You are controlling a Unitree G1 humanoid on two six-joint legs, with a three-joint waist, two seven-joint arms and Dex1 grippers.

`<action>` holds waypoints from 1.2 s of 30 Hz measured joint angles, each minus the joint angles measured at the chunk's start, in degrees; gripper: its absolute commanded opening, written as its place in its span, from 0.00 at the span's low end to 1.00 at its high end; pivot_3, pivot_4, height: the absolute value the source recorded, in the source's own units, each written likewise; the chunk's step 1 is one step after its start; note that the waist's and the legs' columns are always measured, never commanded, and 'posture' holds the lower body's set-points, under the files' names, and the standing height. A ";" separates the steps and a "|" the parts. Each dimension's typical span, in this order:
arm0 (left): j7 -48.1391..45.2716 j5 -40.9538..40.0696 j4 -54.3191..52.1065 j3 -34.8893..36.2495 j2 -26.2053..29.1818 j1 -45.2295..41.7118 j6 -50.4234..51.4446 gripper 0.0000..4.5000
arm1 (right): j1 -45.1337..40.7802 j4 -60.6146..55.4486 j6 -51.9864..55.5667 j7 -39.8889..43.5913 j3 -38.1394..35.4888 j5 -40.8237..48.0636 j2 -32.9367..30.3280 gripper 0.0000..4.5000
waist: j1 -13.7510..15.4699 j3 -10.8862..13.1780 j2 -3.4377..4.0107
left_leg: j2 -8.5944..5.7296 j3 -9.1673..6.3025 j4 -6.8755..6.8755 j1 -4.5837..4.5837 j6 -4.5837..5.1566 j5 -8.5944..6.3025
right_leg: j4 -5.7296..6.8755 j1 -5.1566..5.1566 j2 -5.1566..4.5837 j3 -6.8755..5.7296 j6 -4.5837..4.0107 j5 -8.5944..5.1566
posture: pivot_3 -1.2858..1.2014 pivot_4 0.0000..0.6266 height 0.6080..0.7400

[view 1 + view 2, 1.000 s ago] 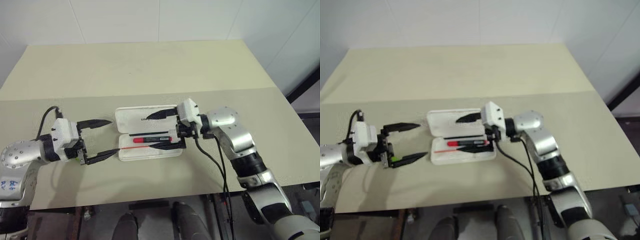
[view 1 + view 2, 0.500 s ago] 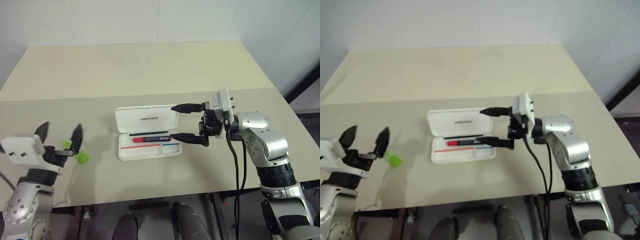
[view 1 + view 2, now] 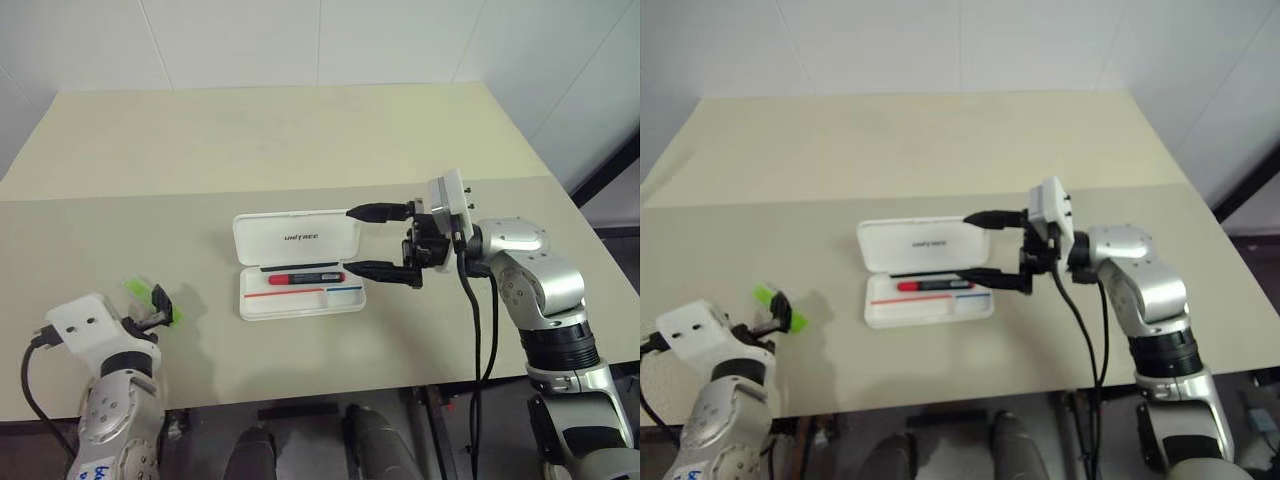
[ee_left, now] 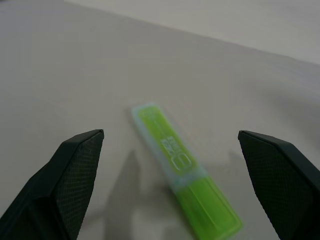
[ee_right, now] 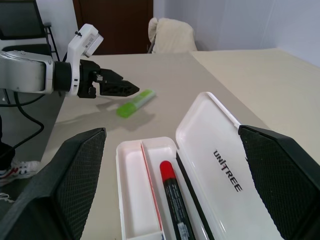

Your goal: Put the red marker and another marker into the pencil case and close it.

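Fingers of the left gripper (image 4: 170,185) spread around the green marker (image 4: 182,192) on the bench (image 3: 300,150). Red marker (image 3: 306,278) lies in the open pencil case (image 3: 298,265); right gripper (image 3: 380,241) spread beside it, empty.

I see the white pencil case (image 3: 300,265) lying open on the desk (image 3: 300,140), lid flat. The red marker (image 3: 305,278) lies inside its tray. The light-green marker (image 3: 780,307) lies well apart to its left.
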 measured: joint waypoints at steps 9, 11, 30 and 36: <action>2.09 1.56 4.08 -0.55 -1.83 -1.64 1.82 1.00 | -0.29 -2.91 1.41 -1.51 -1.15 1.17 -1.99 0.99 | -0.01 0.00 0.00 | 0.00 0.01 -0.06 0.00 -0.01 -0.01 | -0.07 -0.01 0.01 0.01 -0.05 -0.03 | 0.52 0.24 1.00; 2.10 1.70 4.64 -0.38 -1.77 -2.83 1.87 1.00 | -0.43 -3.76 1.59 -1.97 -1.15 1.47 -2.03 0.99 | 0.00 -0.01 -0.02 | 0.00 0.01 -0.05 -0.01 -0.01 -0.01 | -0.12 0.00 0.01 0.02 -0.06 -0.03 | 0.52 0.24 1.00; 2.06 1.05 6.45 4.50 -0.83 -7.20 6.54 0.23 | 1.04 -6.04 2.40 -2.20 -1.34 4.09 -3.92 1.00 | 0.39 -0.01 -0.02 | 0.00 0.02 -0.08 -0.01 -0.01 -0.01 | -0.16 0.00 0.01 0.03 -0.02 0.00 | 0.52 0.24 1.00; 1.96 1.09 6.70 5.34 0.08 -8.73 8.40 0.23 | 2.05 -6.78 2.50 1.39 -1.33 5.00 -6.64 1.00 | 0.50 -0.01 -0.03 | 0.00 0.02 -0.03 0.00 -0.01 -0.01 | -0.15 0.01 0.02 0.03 -0.04 0.00 | 0.52 0.24 1.00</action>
